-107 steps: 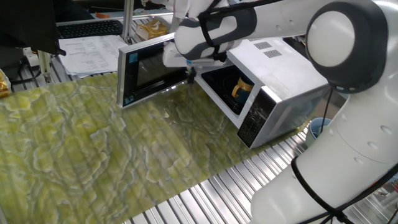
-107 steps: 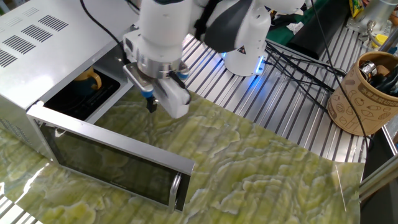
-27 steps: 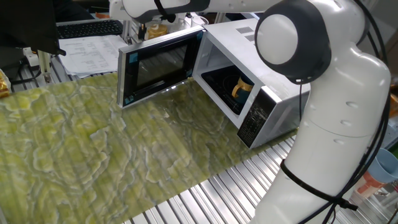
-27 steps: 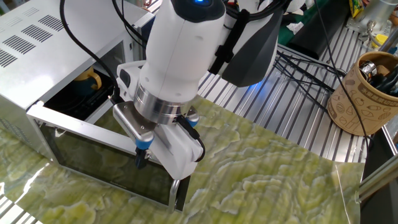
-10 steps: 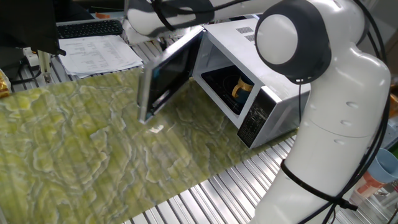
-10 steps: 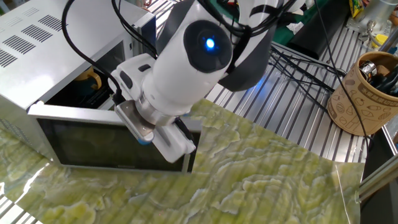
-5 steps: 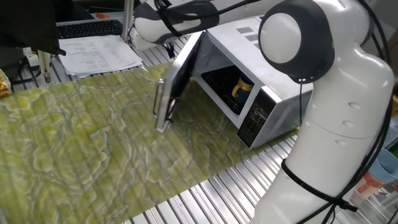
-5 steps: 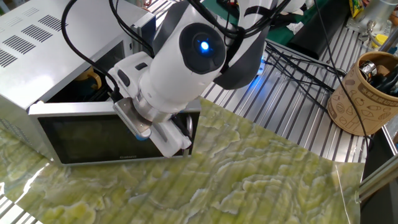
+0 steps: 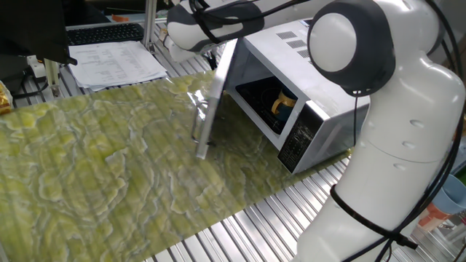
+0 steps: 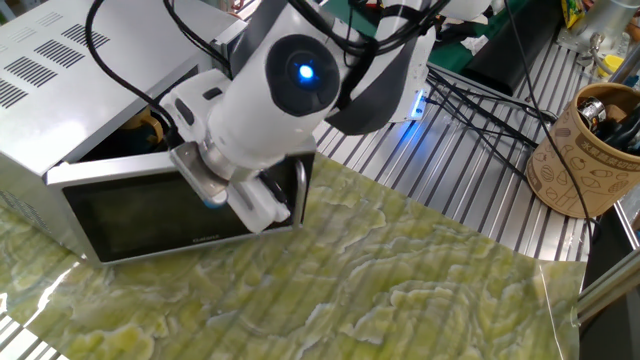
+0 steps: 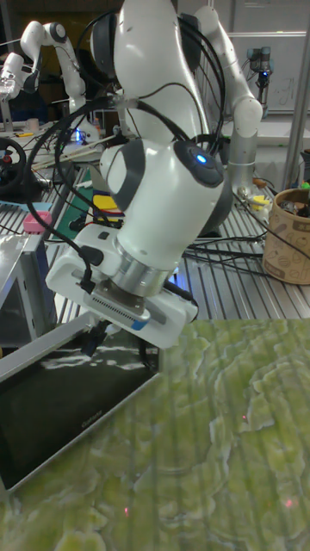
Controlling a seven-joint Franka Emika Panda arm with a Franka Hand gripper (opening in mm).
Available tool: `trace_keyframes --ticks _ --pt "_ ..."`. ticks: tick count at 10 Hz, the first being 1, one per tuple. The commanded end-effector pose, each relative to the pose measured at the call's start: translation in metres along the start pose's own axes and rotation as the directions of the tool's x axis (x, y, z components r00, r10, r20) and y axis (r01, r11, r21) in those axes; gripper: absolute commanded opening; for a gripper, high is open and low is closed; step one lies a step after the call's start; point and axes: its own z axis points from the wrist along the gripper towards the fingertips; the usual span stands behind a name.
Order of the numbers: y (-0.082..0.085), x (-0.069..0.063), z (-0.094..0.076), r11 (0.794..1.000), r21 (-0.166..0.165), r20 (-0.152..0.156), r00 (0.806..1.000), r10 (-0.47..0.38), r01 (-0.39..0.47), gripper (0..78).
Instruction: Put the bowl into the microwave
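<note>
The white microwave [image 9: 320, 80] [image 10: 60, 70] stands with its silver-framed dark glass door [image 9: 211, 102] [image 10: 150, 215] [image 11: 69, 405] about half shut. Inside the cavity sits the bowl [image 9: 282, 103], dark teal with a yellow-tan handle. In the other fixed view only its handle [image 10: 150, 122] peeks over the door. My gripper [image 10: 225, 205] [image 11: 108, 336] presses against the outer face of the door near its free edge. In one fixed view the door hides the gripper and only my arm [image 9: 193, 25] shows. How far apart the fingers stand is not visible.
A green patterned mat [image 9: 109, 167] covers the table in front of the microwave. Papers [image 9: 116, 62] and a keyboard [image 9: 105, 33] lie behind it. A tan holder with tools [image 10: 585, 150] and black cables [image 10: 470, 100] sit on the ribbed metal surface. My base [image 9: 393, 182] stands beside the microwave.
The door has swung from wide open to about half shut. My gripper has travelled with it toward the microwave, after moving from the door's inner side round to its outer face. The bowl has stayed in place.
</note>
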Motion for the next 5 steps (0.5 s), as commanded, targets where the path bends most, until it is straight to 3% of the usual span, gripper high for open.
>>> trace_keyframes --ticks 1,3,5 --pt "-0.0045 0.0122 -0.0062 1.0 0.02 -0.055 0.998 -0.004 0.005 1.1" --pt "-0.0108 0.014 -0.0015 0.994 0.099 -0.039 0.998 -0.047 0.051 1.1" --pt "-0.0133 0.0147 0.0008 0.992 0.115 -0.039 0.998 -0.053 0.058 1.1"
